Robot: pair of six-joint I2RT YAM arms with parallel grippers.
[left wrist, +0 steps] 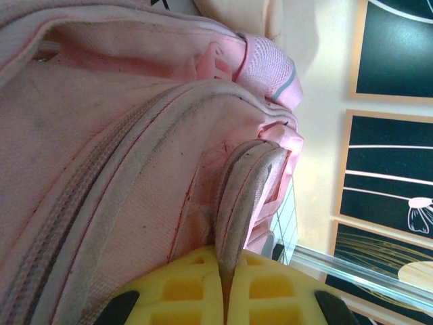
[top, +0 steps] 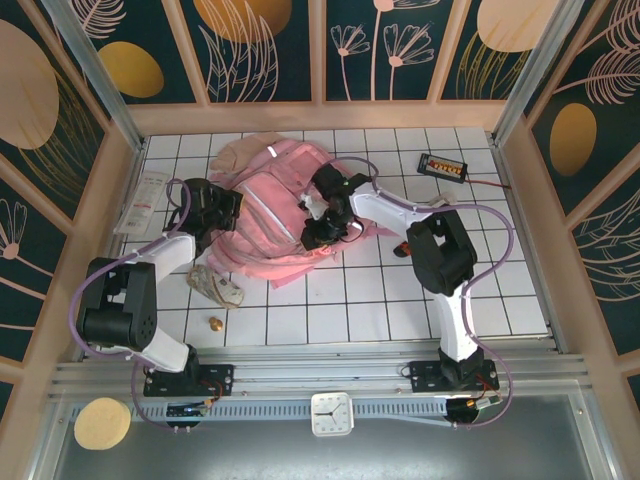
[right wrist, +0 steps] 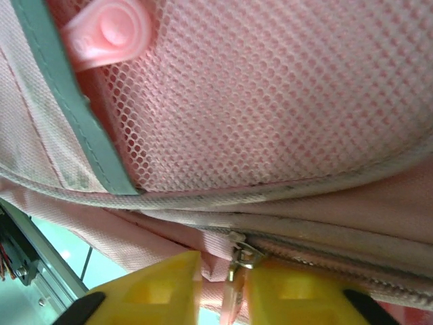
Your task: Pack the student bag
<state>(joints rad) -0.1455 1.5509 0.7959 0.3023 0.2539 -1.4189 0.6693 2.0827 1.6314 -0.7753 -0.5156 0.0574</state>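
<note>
Left fingers (left wrist: 196, 291) pinched on student bag (left wrist: 122, 169) seam; right fingers (right wrist: 270, 294) slightly parted around zipper pull (right wrist: 238, 261).

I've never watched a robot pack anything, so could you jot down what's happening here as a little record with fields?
bag: pink student bag lying on the white tiled table
left end effector: shut, pinching a fold of the bag's edge
right end effector: slightly open, zipper pull between its fingers
loose items near the left arm: crumpled packet, small brown object
</note>
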